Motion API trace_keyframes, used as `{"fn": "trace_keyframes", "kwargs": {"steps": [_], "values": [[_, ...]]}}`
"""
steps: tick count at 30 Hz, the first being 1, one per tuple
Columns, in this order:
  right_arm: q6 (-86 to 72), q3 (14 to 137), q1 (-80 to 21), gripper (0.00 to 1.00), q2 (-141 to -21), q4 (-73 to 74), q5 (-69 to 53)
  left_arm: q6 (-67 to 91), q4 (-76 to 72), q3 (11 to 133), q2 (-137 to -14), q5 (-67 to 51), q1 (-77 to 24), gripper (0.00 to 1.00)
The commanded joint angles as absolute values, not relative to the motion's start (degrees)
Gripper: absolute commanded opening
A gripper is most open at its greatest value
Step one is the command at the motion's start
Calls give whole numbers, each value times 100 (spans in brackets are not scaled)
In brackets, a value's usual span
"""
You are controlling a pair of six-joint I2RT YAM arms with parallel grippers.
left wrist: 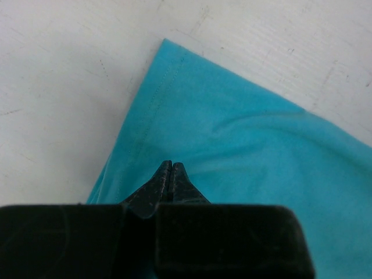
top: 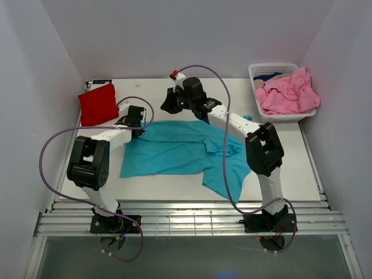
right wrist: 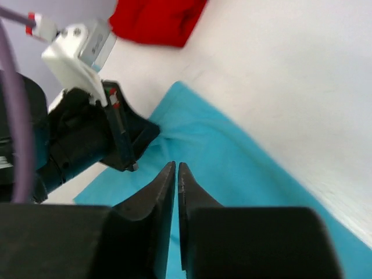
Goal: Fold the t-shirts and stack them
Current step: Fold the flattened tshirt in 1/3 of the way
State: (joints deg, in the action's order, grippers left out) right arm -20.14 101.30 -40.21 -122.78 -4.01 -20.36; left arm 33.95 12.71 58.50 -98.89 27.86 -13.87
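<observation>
A teal t-shirt [top: 174, 154] lies spread on the white table, its right sleeve rumpled. My left gripper [top: 138, 129] sits low at the shirt's back-left corner. In the left wrist view it [left wrist: 172, 164] is shut, tips down on the teal t-shirt [left wrist: 250, 151], and the cloth puckers toward them. My right gripper [top: 168, 106] hangs raised behind the shirt's back edge. Only a thin slit shows between the jaws of the right gripper [right wrist: 176, 165], nothing in it, with the teal t-shirt [right wrist: 232, 168] below. A folded red t-shirt [top: 97, 103] [right wrist: 157, 20] lies at the back left.
A white slotted basket [top: 273, 67] at the back right holds crumpled pink t-shirts [top: 288, 93]. White walls close in the left, right and back sides. Purple cables loop off both arms. Bare table [top: 285, 168] shows right of the teal shirt.
</observation>
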Motion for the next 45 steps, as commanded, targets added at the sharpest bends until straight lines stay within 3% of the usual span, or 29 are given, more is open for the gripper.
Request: {"fn": "trace_keyframes", "kwargs": {"steps": [1,7,18,34,45], "values": [[-1239,9688,-3798,8,-11586,1323,99,3314,1151,6056,-9861,2725,-1389,0],[-1160,8747,-3350,8,-10996,1872,1448,3305,1064,6073,-10045,2698,-1389,0],[-1415,7955,-2453,8,-11039,1898,1819,3243,1046,6407,-10555,2689,-1354,0],[-1670,7822,-2013,8,-11540,2100,2224,3278,976,6513,-10924,2637,-1055,0],[-1758,8427,-1688,8,-12321,2355,1916,3287,914,6750,-11250,2479,-879,0]]}}
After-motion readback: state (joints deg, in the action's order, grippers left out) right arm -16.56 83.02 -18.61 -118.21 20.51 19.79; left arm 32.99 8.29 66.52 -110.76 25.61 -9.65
